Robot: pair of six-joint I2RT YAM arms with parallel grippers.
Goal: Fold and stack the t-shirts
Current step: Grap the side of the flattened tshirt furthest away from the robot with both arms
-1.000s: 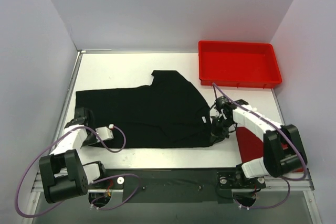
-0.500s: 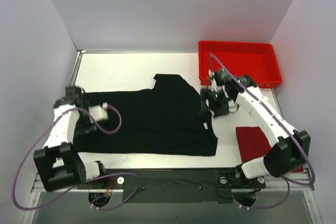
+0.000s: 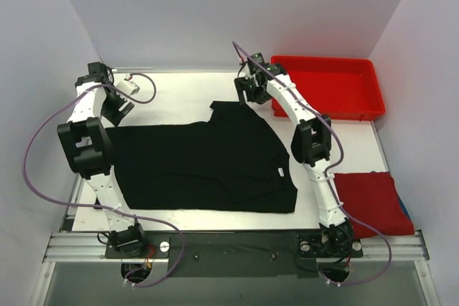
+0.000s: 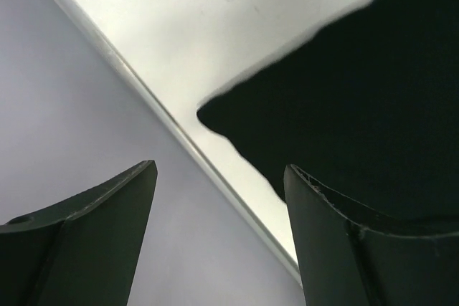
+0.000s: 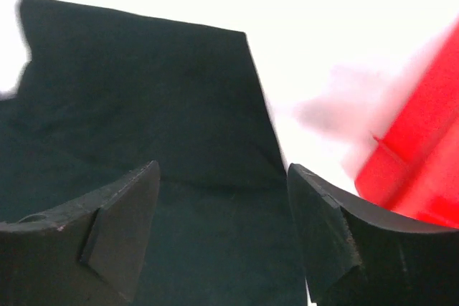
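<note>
Black t-shirt [image 3: 208,163] lies spread flat over the middle of the counter [image 3: 172,91], one sleeve or flap sticking out at the far edge. Red t-shirt [image 3: 369,202] sits folded at the near right, well apart from the black one and beside the right arm base. Red tray [image 3: 326,114] is at the far right, with nothing visible in it.

Left hand [image 3: 115,109] is out at the far left corner of the black shirt with its fingers apart and nothing held. In the left wrist view the cloth corner shows in the gap, closer to the right finger. Right hand [image 3: 249,94] is over the far flap, also spread and holding nothing; its wrist view shows black cloth below and the tray just off to the right. Neither hand touches the cloth.

Judgement: both are lined up to pinch the far edge and fold the black shirt, so folding is hardly begun and stacking is not done.

Risks:
- Left pinch is off-centre on a thin corner tip, so it could catch only the tip or miss, and the cloth would slip mid-fold
- Left hand is close to the side wall [image 4: 86,105] and the counter rim, so going lower or wider may hit them
- Right hand is near the tray and a sideways move could bump it
- If one hand grips and the other misses, the fold goes skewed and the cloth bunches
</note>
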